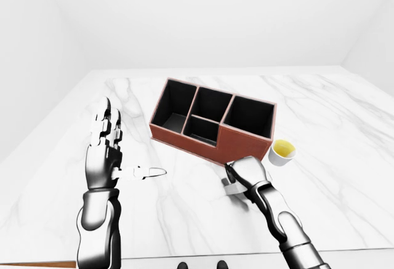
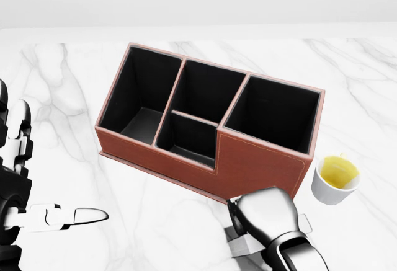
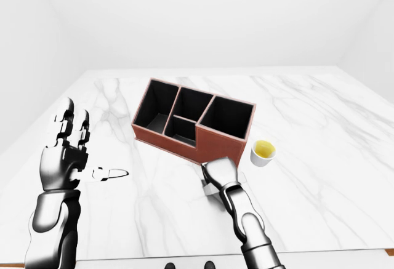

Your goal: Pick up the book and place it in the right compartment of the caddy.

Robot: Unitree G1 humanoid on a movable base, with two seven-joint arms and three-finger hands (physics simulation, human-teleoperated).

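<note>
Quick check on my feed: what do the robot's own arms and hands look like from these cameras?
Both arms are glossy silver-grey metal shells with black joints. The left hand has segmented silver-and-white fingers with dark gaps at the knuckles. The right hand shows a smooth rounded chrome back. No cables, sleeves or markings are visible.

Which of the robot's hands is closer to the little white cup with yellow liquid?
The right hand, just lower-left of the white cup in the head view. The left hand is far off, beyond the brown leather caddy.
</note>
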